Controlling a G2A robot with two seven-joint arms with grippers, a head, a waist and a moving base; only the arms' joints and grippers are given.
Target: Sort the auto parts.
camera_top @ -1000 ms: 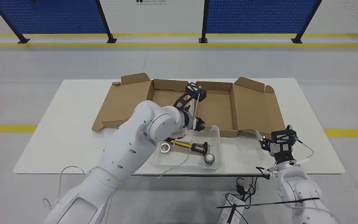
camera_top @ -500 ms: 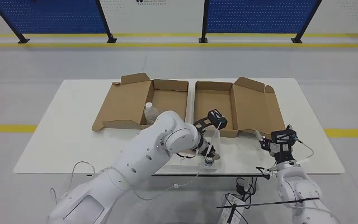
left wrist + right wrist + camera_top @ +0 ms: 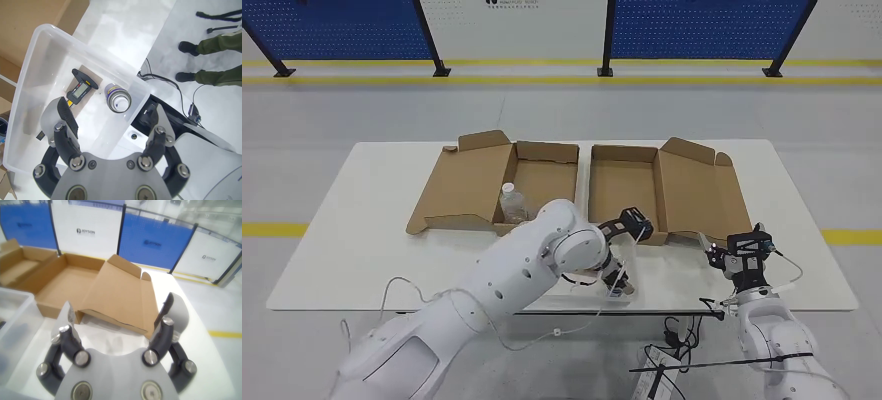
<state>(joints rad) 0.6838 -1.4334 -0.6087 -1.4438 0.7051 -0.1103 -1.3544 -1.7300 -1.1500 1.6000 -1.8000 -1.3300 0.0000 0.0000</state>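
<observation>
The white desk (image 3: 362, 220) carries two open cardboard boxes at its 12 o'clock side, the left box (image 3: 542, 175) and the right box (image 3: 627, 190) edge to edge. A clear plastic bin (image 3: 47, 37) sits at 6 o'clock, at the near edge. The left tool (image 3: 109, 106) hangs over the bin's corner, jaws spread wide and holding nothing. The right tool (image 3: 119, 302) rests out at 4 o'clock, well apart from the bin, equally wide and bare.

In the bin a metal can (image 3: 118, 100) stands upright close to the wall. A digital caliper (image 3: 81, 91) lies flat just beside it. A clear bottle (image 3: 510, 200) stands in the left box at its 9 o'clock side.

To my eye the sorting is partway: one part is boxed and others wait in the bin. The step in hand looks like a pick, probably the can. The next move calls for a straight descent with both fingers (image 3: 66, 111) inside the wall, astride the can.

The can wears a printed label, and the caliper has a screen and small stickers. Logos mark the wall panels behind. I leave them unread.
</observation>
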